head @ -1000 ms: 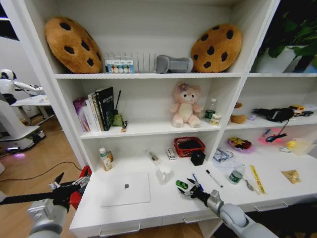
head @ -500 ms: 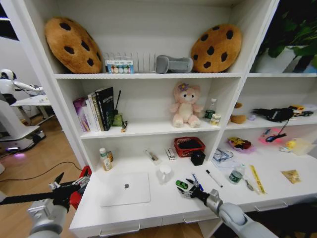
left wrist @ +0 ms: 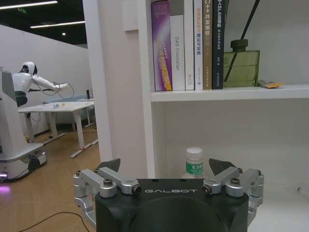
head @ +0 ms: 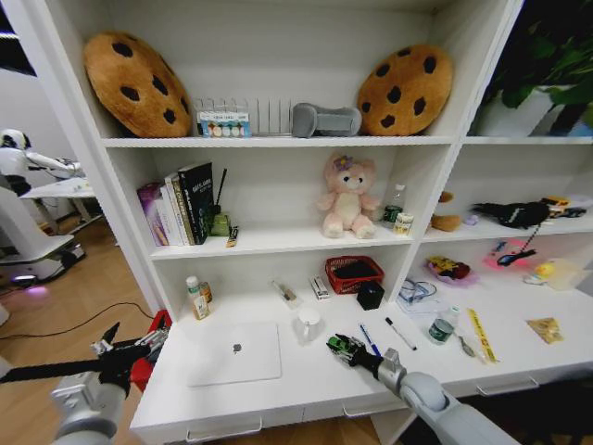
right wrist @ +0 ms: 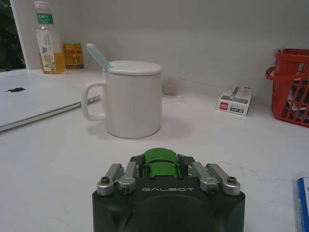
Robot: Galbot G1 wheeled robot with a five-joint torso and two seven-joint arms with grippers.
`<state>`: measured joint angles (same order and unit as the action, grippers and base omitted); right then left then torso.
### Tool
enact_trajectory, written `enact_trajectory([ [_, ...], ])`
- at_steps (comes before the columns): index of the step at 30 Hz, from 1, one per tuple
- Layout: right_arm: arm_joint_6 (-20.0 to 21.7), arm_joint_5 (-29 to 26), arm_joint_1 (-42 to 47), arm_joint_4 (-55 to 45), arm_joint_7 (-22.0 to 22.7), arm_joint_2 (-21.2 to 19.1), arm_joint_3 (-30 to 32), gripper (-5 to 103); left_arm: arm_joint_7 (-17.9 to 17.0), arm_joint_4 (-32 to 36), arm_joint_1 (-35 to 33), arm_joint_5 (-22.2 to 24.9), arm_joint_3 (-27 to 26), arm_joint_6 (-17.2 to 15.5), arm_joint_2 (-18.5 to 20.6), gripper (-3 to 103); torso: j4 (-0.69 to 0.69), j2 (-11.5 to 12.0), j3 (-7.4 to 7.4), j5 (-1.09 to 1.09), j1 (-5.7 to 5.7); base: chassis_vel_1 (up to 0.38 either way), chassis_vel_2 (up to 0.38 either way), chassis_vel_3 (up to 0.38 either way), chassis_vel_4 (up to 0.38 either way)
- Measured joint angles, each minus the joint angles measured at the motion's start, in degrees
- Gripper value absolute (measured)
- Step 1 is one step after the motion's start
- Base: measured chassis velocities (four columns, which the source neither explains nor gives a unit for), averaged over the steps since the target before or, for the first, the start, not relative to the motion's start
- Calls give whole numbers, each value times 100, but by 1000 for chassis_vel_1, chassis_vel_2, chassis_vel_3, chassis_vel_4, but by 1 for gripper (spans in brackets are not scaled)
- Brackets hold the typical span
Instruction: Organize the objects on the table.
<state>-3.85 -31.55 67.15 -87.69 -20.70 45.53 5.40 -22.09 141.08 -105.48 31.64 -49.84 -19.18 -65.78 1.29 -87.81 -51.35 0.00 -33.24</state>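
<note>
Gripping the glossy green toy car (right wrist: 162,163), the right claw (right wrist: 163,170) sits low over the white tabletop (head: 306,380). Beyond stands a white mug (right wrist: 128,98). Left claw (left wrist: 164,169) spreads wide beside the tabletop's end.

The left tool (left wrist: 164,169) hangs with its fingers (left wrist: 110,165) spread wide apart, nothing between them — a small clear bottle (left wrist: 194,162) with a white cap stands beyond, on the white worktop (left wrist: 280,212). Above, a shelf (left wrist: 227,93) carries upright books (left wrist: 186,44) and a green glass bottle (left wrist: 240,67). Off to the side — a wooden floor (left wrist: 43,193) and another white robot (left wrist: 19,121).
</note>
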Motion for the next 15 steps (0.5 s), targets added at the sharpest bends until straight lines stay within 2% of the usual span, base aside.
enact_trajectory([
  [1, 3, -23, 58, -43, -3, -26, 55, 35, 0, 0, 0, 0, 0, 0, 0, 100, 0, 0, 0, -1, 0, 0, 0, 0, 0],
  [9, 4, -98, 308, -317, -6, -100, 347, 35, 0, 0, 0, 0, 0, 0, 0, 100, 0, 0, 0, 1, 0, 0, 0, 0, 0],
  [11, 27, -205, 525, -717, 10, -234, 660, 35, 0, 0, 0, 0, 0, -1, 0, 100, 0, 0, 0, 1, 0, 0, 0, 0, 0],
  [13, 28, -329, 830, -1354, 153, -604, 1096, 35, -1, -1, 0, 0, 0, -1, 0, 100, 1, -1, 0, -1, 0, 0, 0, 0, 0],
  [14, 28, -329, 830, -1354, 153, -604, 1096, 35, -1, -1, 0, 0, 0, -1, 0, 100, 1, -1, 0, -1, 0, 0, 0, 0, 0],
  [15, 14, -470, 937, -1673, 196, -869, 1327, 35, -1, 0, 0, 0, -1, -1, 0, 100, 2, -1, 0, 2, 0, 0, 0, 0, 0],
])
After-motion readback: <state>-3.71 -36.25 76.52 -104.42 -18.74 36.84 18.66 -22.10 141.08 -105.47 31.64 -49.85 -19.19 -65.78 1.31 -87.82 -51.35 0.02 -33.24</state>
